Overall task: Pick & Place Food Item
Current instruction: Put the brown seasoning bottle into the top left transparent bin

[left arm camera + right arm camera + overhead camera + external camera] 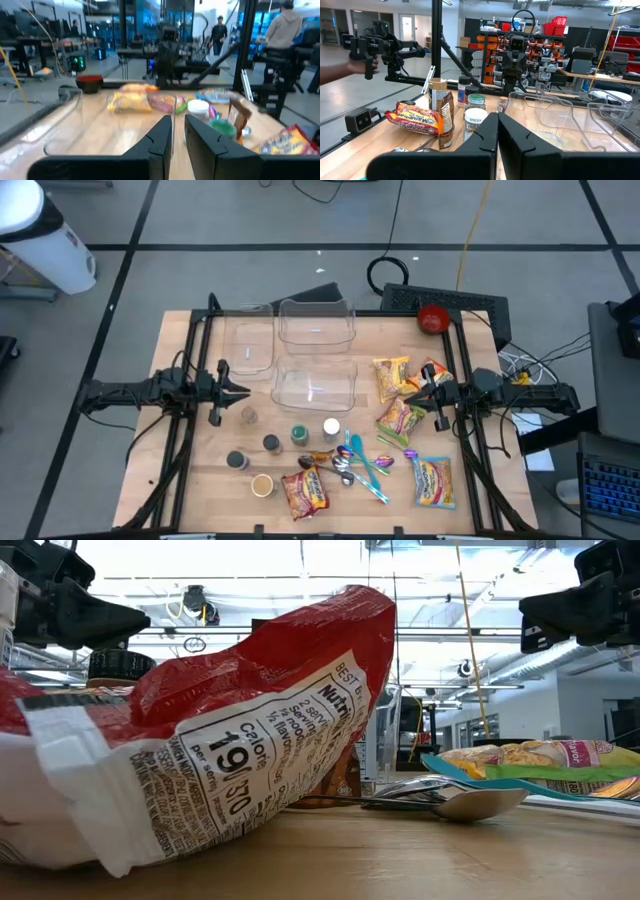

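Observation:
Several noodle packets lie flat on the wooden table: a red one (305,491) near the front edge, which fills the low view (220,740), yellow ones (391,377) (400,418) at the right, and one (433,482) at the front right. My left gripper (240,390) (178,135) hovers level at the table's left, above the board, with a narrow gap between its fingers and nothing in it. At the table's right my right gripper (415,393) (497,130) hovers level too, shut and empty.
Three clear containers (316,320) (314,385) (250,345) stand at the back and middle. Spice jars (299,436) (331,428) (271,443) and spoons (355,460) lie toward the front. A red bowl (433,318) sits at the back right. A person's hand (340,70) shows beyond the table.

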